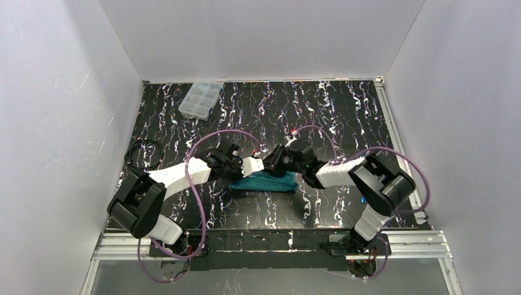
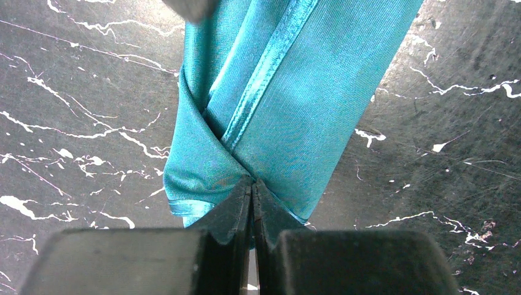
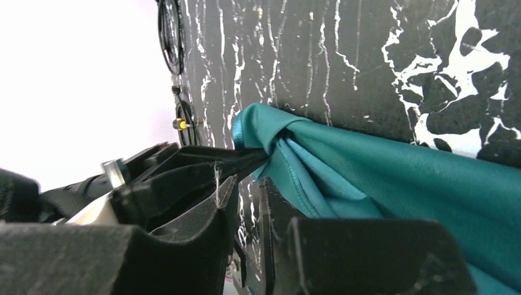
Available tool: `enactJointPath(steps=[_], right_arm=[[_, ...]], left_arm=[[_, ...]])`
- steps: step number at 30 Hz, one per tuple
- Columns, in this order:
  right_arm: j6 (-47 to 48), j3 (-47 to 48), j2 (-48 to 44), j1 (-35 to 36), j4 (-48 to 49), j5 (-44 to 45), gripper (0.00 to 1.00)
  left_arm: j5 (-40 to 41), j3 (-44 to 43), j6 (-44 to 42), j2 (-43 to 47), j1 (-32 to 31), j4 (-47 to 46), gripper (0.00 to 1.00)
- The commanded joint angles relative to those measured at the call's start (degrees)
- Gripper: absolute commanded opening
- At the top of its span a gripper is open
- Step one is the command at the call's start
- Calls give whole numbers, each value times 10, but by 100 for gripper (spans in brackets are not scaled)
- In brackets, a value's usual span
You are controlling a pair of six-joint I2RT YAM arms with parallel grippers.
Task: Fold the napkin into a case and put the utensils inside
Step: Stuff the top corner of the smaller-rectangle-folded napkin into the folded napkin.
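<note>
Pinching the napkin (image 2: 295,92) end, left gripper (image 2: 252,192) closed tight

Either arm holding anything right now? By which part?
Left gripper pinches the napkin at its folded, bunched end, jaws shut. Right gripper is moving above the napkin; it grips nothing.

— We see the napkin (image 2: 295,92) as teal-green with a faint sheen. A lighter blue stitched hem (image 2: 270,74) runs down it in the upper middle of the left wrist view.
— And we make the tabletop (image 2: 80,92) black, marbled with white veins and flecks.
— From overhead we see plain white walls (image 1: 258,37), a clear compartment box (image 1: 201,98) at upper left, and purple cables (image 1: 230,130).
— We agree; the arms (image 1: 178,175) are white with black joints.
</note>
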State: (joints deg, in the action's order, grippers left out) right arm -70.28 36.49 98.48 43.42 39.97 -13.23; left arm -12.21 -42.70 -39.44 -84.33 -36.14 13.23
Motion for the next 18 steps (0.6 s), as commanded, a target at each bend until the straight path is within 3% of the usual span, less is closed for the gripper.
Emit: enactJointPath(steps=[1,5,9,11,13,14,18], right_arm=[[114,1,-88,-19,-112,-41,27],[221,5,-133,-33,-251,-89,26],[333,34,-160,-34,-417,-82,29],[361,44,-164,-34,-484,-61,38],[371,40,-185,-34,-518,-34,66],[373,36,-201,-35,-530,-20,75],[378,39,-277,-39,-556,31,87]], left_arm=[[8,3,0,-2,-2,7,0],[6,-4,0,-3,-2,11,0],[5,-10,2,-6,-2,13,0],[5,-11,0,-6,-2,15,0],[5,-9,-1,-5,-2,15,0],[5,-7,-2,-4,-3,14,0],[3,-3,-3,-2,-2,13,0]])
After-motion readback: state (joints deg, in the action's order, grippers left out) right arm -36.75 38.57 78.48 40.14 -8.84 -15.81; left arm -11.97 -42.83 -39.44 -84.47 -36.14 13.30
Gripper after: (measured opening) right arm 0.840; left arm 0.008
